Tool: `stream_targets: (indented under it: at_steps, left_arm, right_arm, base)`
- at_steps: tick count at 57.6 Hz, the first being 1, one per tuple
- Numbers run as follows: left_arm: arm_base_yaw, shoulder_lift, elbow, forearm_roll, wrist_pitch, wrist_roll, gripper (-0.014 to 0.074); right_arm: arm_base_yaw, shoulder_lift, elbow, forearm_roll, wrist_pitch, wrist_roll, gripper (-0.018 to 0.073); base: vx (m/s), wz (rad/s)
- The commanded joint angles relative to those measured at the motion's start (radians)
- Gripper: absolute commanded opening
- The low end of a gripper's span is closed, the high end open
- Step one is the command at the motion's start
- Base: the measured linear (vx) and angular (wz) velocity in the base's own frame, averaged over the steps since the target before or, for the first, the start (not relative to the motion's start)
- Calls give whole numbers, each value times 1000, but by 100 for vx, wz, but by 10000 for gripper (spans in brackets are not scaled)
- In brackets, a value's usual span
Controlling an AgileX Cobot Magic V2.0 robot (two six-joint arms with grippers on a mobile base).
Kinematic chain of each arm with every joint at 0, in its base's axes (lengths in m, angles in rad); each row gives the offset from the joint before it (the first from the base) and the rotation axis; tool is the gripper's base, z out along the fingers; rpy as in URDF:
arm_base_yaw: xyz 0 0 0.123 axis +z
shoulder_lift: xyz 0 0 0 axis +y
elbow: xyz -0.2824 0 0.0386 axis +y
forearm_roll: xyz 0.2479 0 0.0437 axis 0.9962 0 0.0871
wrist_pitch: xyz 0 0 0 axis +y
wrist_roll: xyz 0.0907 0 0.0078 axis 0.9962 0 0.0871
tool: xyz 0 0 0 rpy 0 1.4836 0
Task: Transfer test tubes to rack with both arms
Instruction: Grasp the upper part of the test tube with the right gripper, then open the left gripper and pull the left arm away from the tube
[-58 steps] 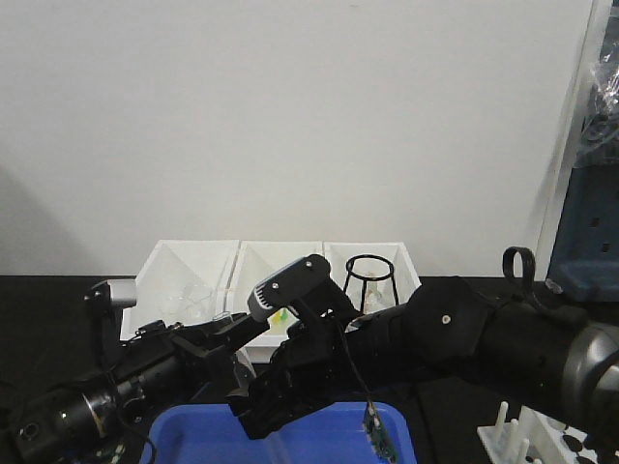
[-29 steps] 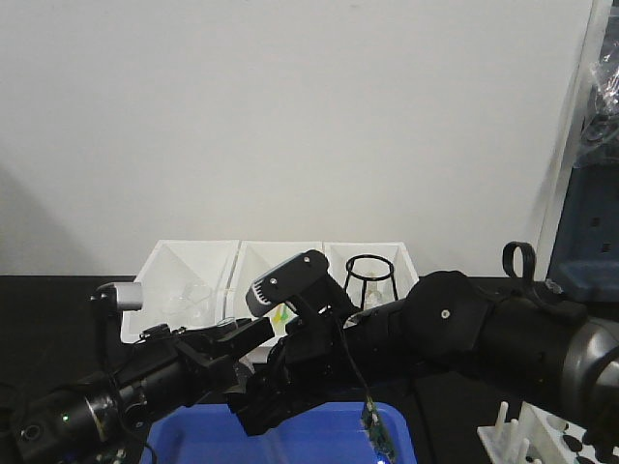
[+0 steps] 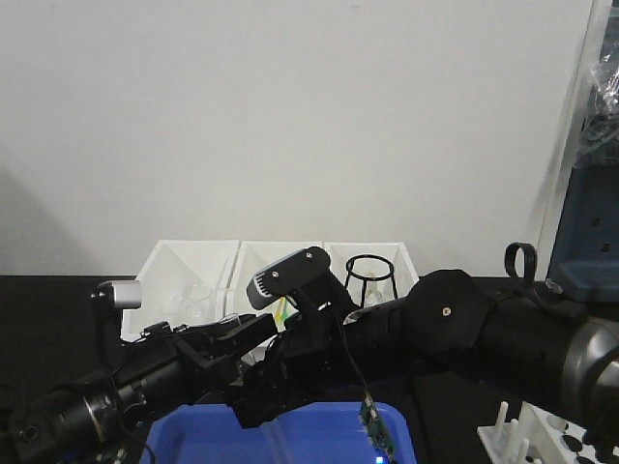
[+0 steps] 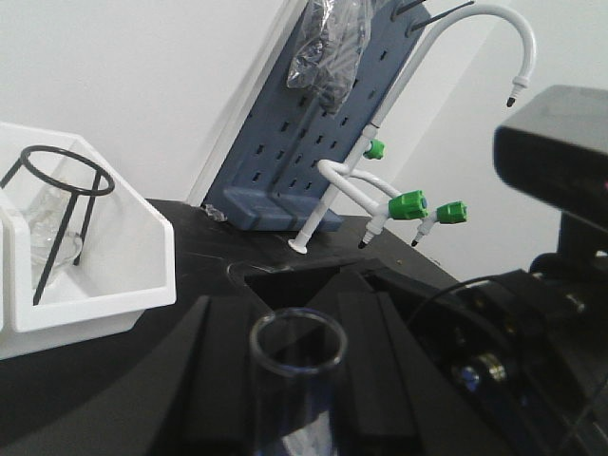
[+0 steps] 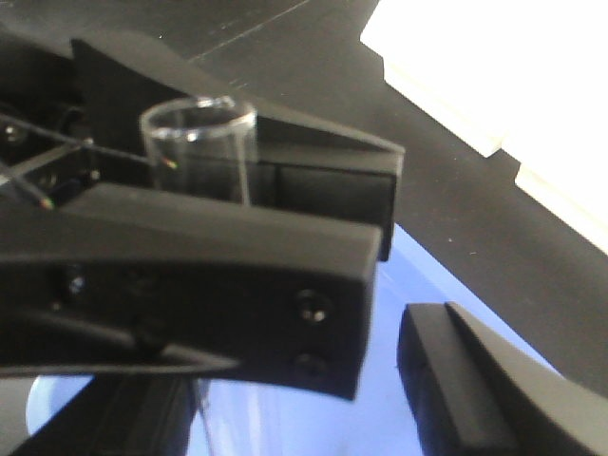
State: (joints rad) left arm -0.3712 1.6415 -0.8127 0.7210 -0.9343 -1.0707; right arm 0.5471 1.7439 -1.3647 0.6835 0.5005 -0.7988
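Observation:
One clear test tube stands upright between the black fingers of my left gripper, which is shut on it; its open mouth points at the camera. In the right wrist view the same test tube rises above the left gripper's fingers, and its lower part hangs over the blue tray. My right gripper is open, one finger on each side of that lower part. Both arms cross above the blue tray. The white rack sits at the lower right.
Three white bins line the back wall; the right one holds a black wire stand. A blue pegboard and a white tap with green knobs stand to the right.
The right wrist with its grey panel has risen slightly and the left arm has shifted a little to the right. The two grippers stay together over the tray.

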Motion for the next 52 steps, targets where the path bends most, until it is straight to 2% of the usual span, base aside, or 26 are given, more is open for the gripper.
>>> stream_targets:
  at_steps: [1, 8, 16, 42, 52]
  left_arm:
    - [-5, -40, -34, -34, -83, -11, 32]
    - [-5, -40, -34, -34, -83, -11, 32]
    - [-5, -40, -34, -34, -83, -11, 32]
    - [-5, -40, -34, -34, -84, -11, 33]
    - [-5, -40, -34, -36, -69, -11, 52]
  right_arm:
    - [1, -49, -37, 29, -61, -8, 473]
    - [1, -49, -37, 29, -60, -8, 442]
    - [1, -49, -37, 29, -54, -8, 365]
    - [1, -49, -37, 54, -46, -5, -13]
    - [1, -49, -37, 55, -67, 0, -12]
  base:
    - [0, 0]
    - [0, 0]
    - [0, 0]
    - [0, 0]
    - [0, 0]
